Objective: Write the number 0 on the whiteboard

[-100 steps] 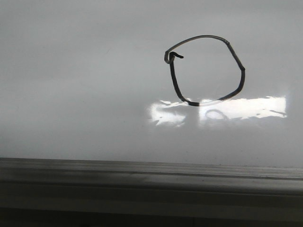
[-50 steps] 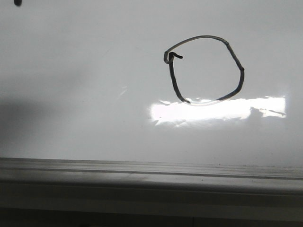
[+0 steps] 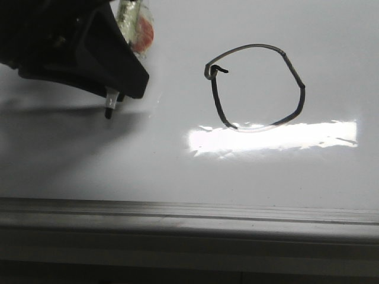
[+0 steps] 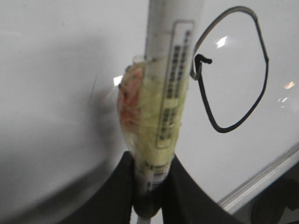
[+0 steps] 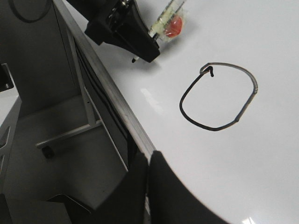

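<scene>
The number 0 (image 3: 216, 97) is a black marker loop on the whiteboard (image 3: 89, 171), right of centre in the front view. My left gripper (image 3: 118, 89) hangs at the upper left, shut on a white marker (image 3: 135, 23) wrapped in yellowish tape. The marker's dark tip points down at the board, well left of the loop; contact with the surface cannot be told. The left wrist view shows the marker (image 4: 170, 70) clamped between both fingers (image 4: 117, 196), with the number 0 (image 4: 225, 131) beside it. My right gripper (image 5: 148, 158) is shut and empty over the board's edge.
A grey metal rail (image 3: 189, 219) runs along the board's near edge. A bright glare patch (image 3: 272, 136) lies just under the loop. Beyond the rail (image 5: 107, 88) the right wrist view shows a dark drop with a metal bracket (image 5: 70, 135).
My left gripper with the marker has come into the front view from the upper left, and its shadow now spreads over the board's left side. The loop is unchanged.
</scene>
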Controlling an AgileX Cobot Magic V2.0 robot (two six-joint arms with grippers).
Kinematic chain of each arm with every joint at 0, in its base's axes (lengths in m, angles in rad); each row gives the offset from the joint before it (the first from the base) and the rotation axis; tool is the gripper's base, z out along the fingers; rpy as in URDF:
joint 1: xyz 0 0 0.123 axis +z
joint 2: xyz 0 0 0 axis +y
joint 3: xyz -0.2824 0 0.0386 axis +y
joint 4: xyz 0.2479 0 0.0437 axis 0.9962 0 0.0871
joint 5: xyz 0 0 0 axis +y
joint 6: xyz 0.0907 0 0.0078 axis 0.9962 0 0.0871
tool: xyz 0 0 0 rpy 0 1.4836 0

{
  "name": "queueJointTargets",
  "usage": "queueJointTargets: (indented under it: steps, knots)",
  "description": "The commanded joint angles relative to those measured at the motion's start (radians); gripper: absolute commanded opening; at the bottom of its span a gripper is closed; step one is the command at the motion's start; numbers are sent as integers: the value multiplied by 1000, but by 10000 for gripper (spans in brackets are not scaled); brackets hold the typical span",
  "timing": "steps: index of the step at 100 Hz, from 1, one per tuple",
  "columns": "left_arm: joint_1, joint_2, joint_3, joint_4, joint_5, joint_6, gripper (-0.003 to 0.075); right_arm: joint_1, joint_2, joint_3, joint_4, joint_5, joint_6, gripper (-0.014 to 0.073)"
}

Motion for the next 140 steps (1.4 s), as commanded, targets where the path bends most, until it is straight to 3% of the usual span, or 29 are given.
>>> queueJointTargets:
  steps: [1,55,64,82,89,140]
  knots:
    - [1,5,-27,-12,-77,-9,-20,-8,2,-23,3,-93,4,-48]
    - [1,73,-27,-23,-95,-10,-13,-8,2,-23,30,-129,5,-48]
    - [1,73,-27,-23,-94,-10,57,-8,2,-23,32,-129,5,-48]
    - [1,73,-27,-25,-92,-10,343,-8,2,-23,38,-129,5,-48]
    - [1,73,-27,-25,-92,-10,395,-8,2,-23,38,-129,5,-48]
    - [1,73,-27,-9,-73,-10,416,-8,2,-23,38,-129,5,-48]
